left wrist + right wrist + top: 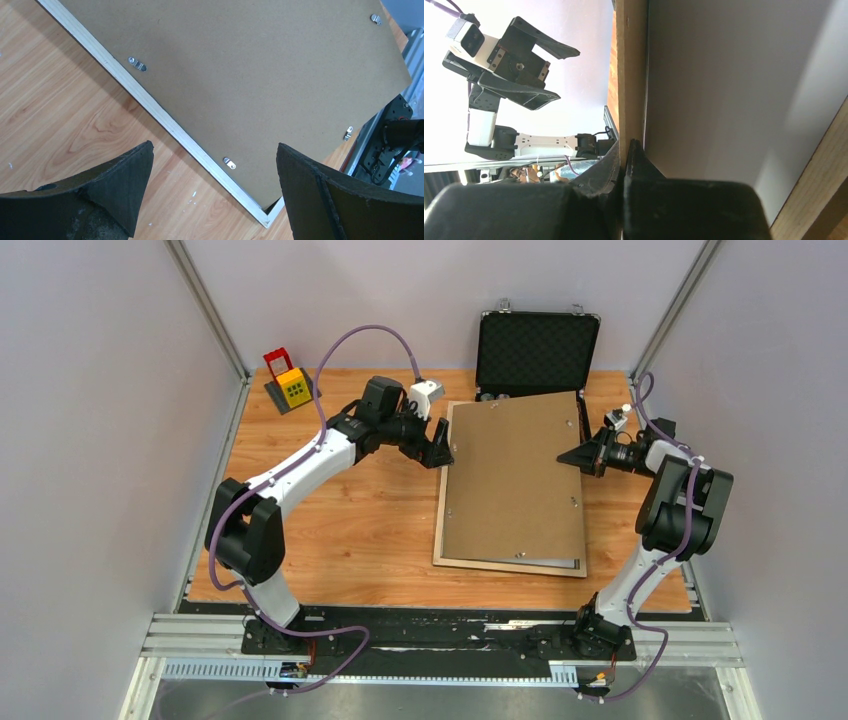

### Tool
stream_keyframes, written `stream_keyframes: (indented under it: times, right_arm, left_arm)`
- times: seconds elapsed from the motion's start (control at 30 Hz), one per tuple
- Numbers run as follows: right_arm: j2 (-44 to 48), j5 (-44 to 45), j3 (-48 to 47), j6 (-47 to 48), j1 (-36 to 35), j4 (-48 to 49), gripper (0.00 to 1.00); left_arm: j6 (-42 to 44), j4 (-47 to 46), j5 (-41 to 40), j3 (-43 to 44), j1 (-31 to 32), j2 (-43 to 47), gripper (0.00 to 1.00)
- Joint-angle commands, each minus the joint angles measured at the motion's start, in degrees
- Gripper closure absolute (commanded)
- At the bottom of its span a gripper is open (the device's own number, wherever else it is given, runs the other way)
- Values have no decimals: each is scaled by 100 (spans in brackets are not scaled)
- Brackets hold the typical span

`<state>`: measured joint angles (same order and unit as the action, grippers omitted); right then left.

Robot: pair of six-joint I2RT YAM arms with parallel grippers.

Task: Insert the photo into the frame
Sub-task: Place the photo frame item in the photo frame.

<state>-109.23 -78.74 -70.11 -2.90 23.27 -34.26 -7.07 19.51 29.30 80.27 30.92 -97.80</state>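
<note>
The frame (441, 510) lies flat on the wooden table, its pale wood rails (165, 117) showing along the left and near sides. A plain brown backing board (515, 475) rests on it, skewed, its right side raised. My right gripper (572, 456) is shut on that board's right edge (630, 65), which passes between its fingers (626, 150). A pale grey surface (724, 85) shows under the lifted board, beside a wooden rail (819, 185). The photo is hidden. My left gripper (437, 447) stands open over the frame's left side, holding nothing.
An open black foam-lined case (538, 350) stands at the back behind the frame. A red and yellow toy (288, 383) sits at the back left. Small metal turn clips (136, 63) dot the board's edge. Walls close in both sides.
</note>
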Motion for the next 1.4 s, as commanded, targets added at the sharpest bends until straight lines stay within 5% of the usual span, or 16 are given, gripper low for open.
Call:
stream_keyframes:
  times: [0.0, 1.37]
  right_arm:
    - [173, -254, 14, -121, -16, 139, 100]
    - [274, -267, 51, -72, 42, 59, 100]
  left_arm:
    - [118, -138, 36, -36, -49, 337, 0]
    - [89, -158, 114, -90, -102, 337, 0]
